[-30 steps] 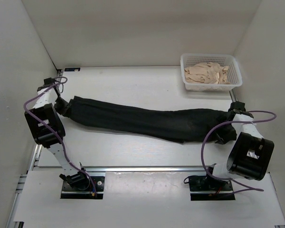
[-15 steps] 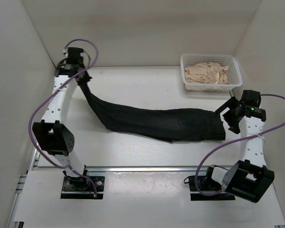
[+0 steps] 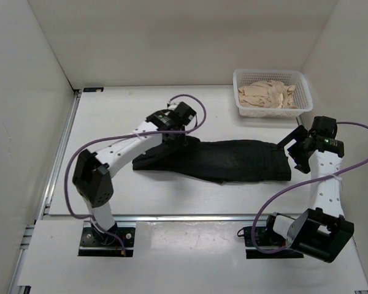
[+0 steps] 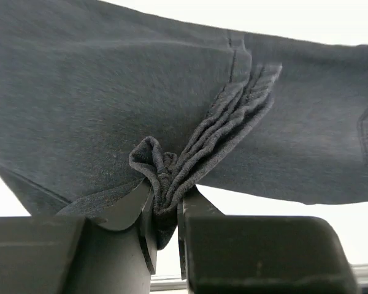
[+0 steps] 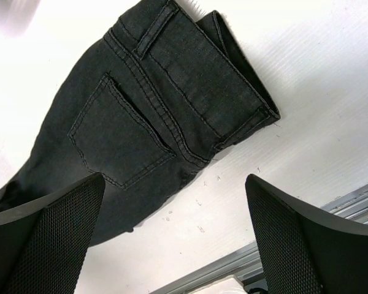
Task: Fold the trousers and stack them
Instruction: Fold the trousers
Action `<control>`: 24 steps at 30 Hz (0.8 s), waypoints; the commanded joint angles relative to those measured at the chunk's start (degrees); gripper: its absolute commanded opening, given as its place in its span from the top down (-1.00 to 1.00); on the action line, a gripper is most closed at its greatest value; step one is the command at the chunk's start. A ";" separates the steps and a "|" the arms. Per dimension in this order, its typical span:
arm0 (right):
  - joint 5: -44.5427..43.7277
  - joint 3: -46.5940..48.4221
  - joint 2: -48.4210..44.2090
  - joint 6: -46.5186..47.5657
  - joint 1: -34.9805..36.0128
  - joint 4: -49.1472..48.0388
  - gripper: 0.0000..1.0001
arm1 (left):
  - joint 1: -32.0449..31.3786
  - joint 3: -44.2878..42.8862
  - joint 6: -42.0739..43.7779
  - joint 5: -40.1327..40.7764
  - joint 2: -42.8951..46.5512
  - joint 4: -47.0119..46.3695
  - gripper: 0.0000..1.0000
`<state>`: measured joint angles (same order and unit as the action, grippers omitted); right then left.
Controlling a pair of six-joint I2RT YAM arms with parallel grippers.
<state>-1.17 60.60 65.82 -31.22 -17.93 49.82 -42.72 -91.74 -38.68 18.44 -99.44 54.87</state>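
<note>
The black trousers (image 3: 233, 160) lie across the middle of the table, waist end at the right. My left gripper (image 3: 176, 136) is shut on the bunched leg hems (image 4: 172, 177) and holds them above the trousers' middle, so the legs are doubled back over the rest. In the left wrist view the dark fabric (image 4: 110, 92) fills the frame above the pinched hems. My right gripper (image 3: 295, 151) is open and empty, hovering just right of the waistband. The right wrist view shows the waistband and a back pocket (image 5: 119, 131) between my spread fingers (image 5: 49, 239).
A white basket (image 3: 240, 86) with a beige cloth pile (image 3: 268, 95) stands at the back right. White walls close in the table on the left, back and right. A metal rail (image 3: 172, 217) runs along the table's near edge.
My left arm swung from the far left corner to the table's middle, carrying the leg hems rightward over the trousers. My right gripper was already mostly open a second ago and has opened fully and risen since.
</note>
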 commanded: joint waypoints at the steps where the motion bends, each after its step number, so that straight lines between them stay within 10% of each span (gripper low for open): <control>1: 0.82 0.22 -2.01 0.81 0.00 0.63 -1.00 | -1.66 -0.80 -6.15 2.93 -2.77 -1.43 0.80; 24: 1.35 -0.31 -2.54 1.34 0.00 0.63 -1.00 | -3.51 -12.84 -7.55 2.67 -6.09 -0.82 0.80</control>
<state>-0.64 60.18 64.42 -31.00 -17.93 50.04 -43.55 -101.75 -44.88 21.54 -102.72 55.11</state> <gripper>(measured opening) 0.998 0.241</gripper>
